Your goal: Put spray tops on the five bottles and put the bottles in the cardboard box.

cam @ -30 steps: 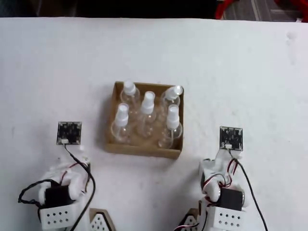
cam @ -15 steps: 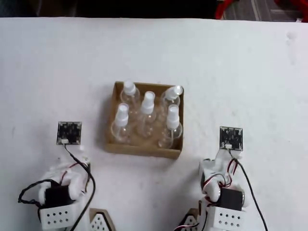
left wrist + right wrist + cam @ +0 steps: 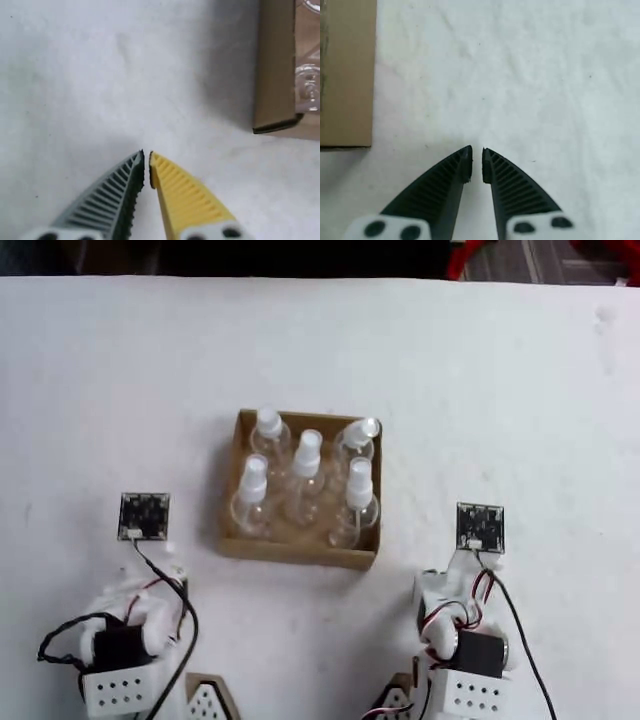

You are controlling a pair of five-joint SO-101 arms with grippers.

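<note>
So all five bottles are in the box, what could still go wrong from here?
The back-right bottle seems to lean in the cardboard box; its spray top may be loose, though I cannot tell. The left gripper and right gripper sit near the box, so a careless move could nudge it.

White table (image 3: 500,370), cardboard box (image 3: 300,548) sitting directly on it, near the middle
</note>
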